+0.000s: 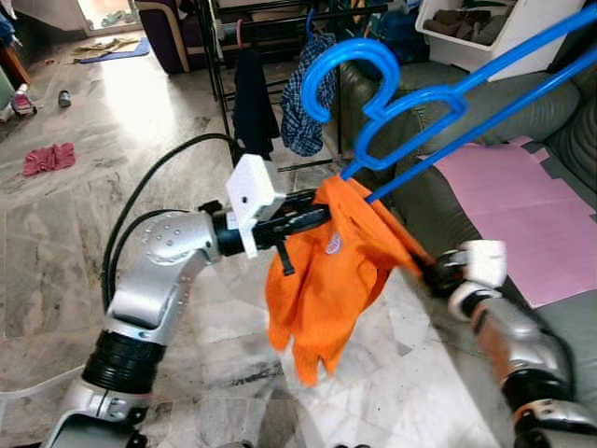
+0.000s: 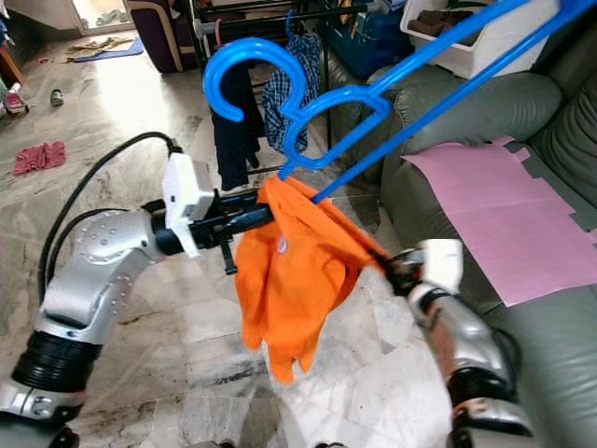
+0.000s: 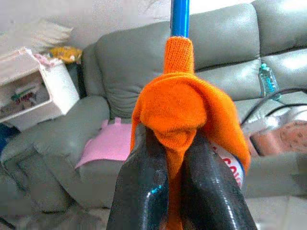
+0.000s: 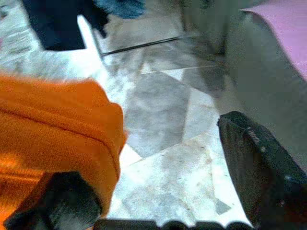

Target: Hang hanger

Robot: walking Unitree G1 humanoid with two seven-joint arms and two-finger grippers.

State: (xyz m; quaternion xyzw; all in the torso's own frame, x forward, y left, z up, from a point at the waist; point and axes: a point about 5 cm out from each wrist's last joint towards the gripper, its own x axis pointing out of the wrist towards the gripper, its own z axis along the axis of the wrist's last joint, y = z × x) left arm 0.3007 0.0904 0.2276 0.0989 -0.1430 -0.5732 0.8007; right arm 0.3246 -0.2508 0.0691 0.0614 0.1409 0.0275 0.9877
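1. Left gripper (image 1: 312, 213) reaches across from the left with its fingers clenched on a fold of the orange garment (image 1: 331, 271). In the left wrist view the two black fingers (image 3: 144, 177) pinch the bunched cloth right under the blue bar.
2. Blue hanger (image 1: 410, 103) is held up at centre, in front of the grey sofa (image 1: 448, 121). The garment is draped over its lower end and hangs down toward the marble floor (image 1: 112, 131).
3. Hanger's long axis runs diagonally, from the garment end low at centre up to the upper right. The hook (image 1: 331, 79) sits at upper centre, curling over toward the robot's left and opening downward.
4. Right gripper (image 1: 437, 271) sits low on the right, at the garment's right edge. In the right wrist view its fingers (image 4: 259, 163) stand wide apart with bare floor between them, so released, with cloth lying against one finger only.
5. Step in hand, as I judge it: garment is still being put on the hanger, with only one end of the hanger in it.
6. Drying rack (image 1: 280, 19) with dark clothes stands behind, well apart from the hook.
7. Next move likely calls for gripping the garment's right edge and spreading the cloth over the hanger while keeping the left pinch firm, so the cloth doesn't slide off the tilted bar.
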